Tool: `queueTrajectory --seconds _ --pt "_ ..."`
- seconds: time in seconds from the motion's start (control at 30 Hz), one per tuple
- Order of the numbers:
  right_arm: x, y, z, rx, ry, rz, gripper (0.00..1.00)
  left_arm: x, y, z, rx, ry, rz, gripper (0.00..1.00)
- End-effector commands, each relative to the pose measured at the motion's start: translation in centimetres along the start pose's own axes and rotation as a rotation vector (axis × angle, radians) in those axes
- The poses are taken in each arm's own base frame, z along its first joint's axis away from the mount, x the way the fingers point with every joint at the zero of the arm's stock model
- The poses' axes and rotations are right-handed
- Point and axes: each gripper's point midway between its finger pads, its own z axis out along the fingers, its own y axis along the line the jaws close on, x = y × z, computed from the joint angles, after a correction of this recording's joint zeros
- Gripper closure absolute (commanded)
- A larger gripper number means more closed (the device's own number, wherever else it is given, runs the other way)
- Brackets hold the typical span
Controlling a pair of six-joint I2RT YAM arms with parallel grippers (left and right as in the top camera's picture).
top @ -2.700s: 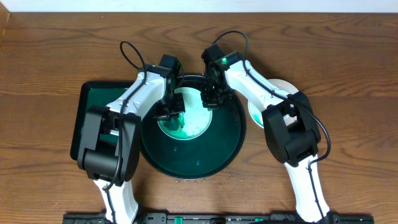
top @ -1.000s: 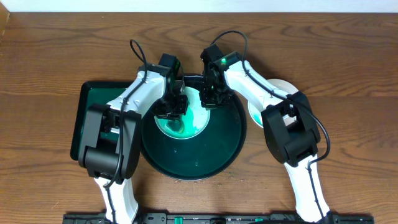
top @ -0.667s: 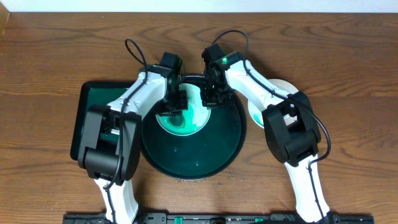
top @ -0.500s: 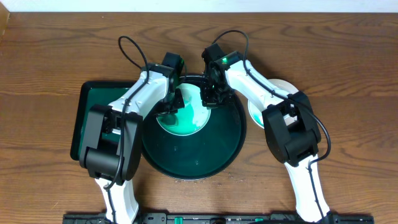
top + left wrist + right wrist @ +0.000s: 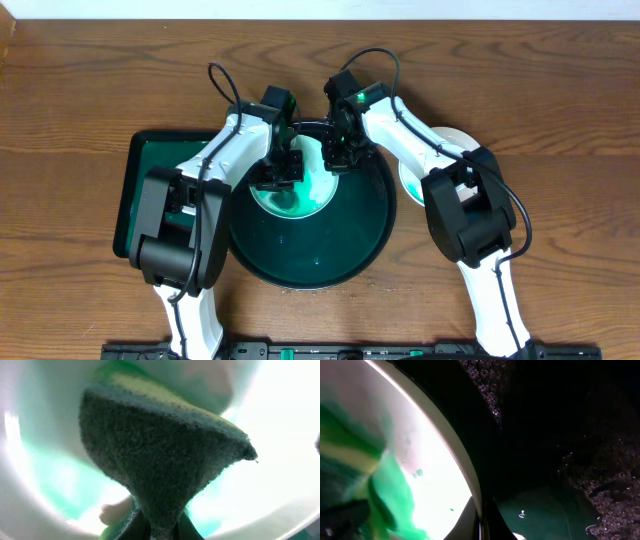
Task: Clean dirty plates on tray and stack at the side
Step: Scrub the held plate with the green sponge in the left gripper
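One plate, pale teal with a wet green smear, lies in the far part of the round black tray. My left gripper is shut on a dark green sponge and presses it onto the plate. My right gripper is shut on the plate's right rim. In the right wrist view the plate shows green smear with the tray floor beside it. A white plate sits on the table to the right of the tray, partly hidden by my right arm.
A smaller rectangular dark green tray lies left of the round tray, partly under my left arm. Bare wooden table surrounds both trays. The near half of the round tray holds only water drops.
My left gripper has rubbed the sponge back and forth over the plate, and the green smear has spread. My right gripper has kept still on the rim.
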Motion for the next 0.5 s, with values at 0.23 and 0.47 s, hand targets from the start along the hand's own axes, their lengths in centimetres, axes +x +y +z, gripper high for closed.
queueTrajectory --seconds 0.23,0.47 --pt "0.9 -1.6 1.6 0.07 0.032 0.019 0.99 -4.0 -1.4 1.2 0.226 -0.103 0.036 0.93" --pt "0.9 -1.6 1.6 0.071 0.033 0.019 0.99 -4.9 10.1 0.2 -0.278 -0.207 -0.345 0.93"
